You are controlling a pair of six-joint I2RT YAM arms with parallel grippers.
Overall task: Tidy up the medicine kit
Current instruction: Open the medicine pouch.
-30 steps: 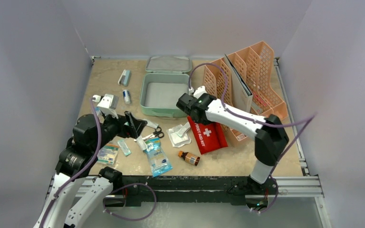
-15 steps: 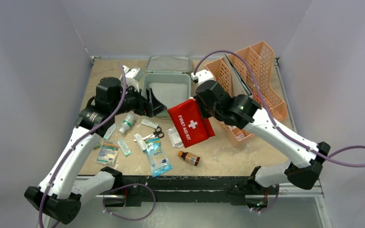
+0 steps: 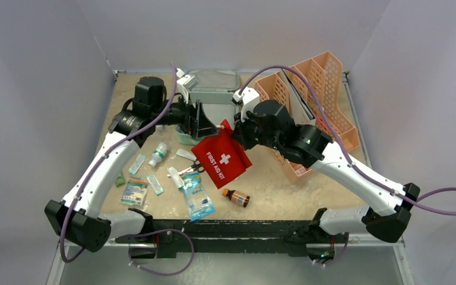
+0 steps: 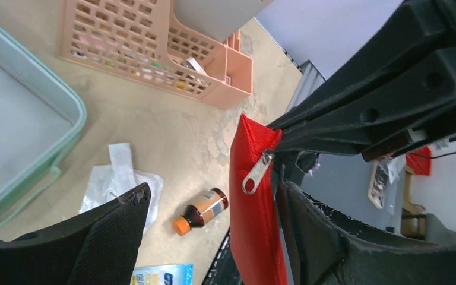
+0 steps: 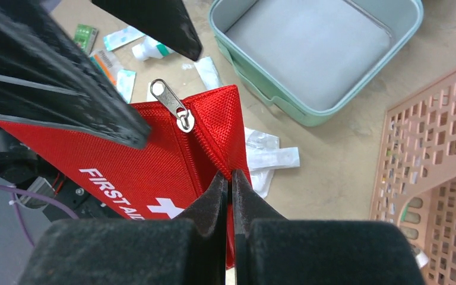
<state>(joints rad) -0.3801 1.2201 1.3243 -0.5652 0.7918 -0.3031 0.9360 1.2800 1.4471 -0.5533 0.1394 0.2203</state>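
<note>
While right claw (image 5: 230,176) clamps the red pouch (image 5: 154,159) by a corner, left claw (image 4: 214,199) spread wide around its zipper pull (image 4: 256,173).

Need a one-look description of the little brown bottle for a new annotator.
Find the red FIRST AID pouch held above the middle of the tan table. Just nearer the front edge, right of a blue-and-white packet, the brown bottle lies on its side. Only it has an amber body and an orange cap; the white bottle further left has neither.
</note>
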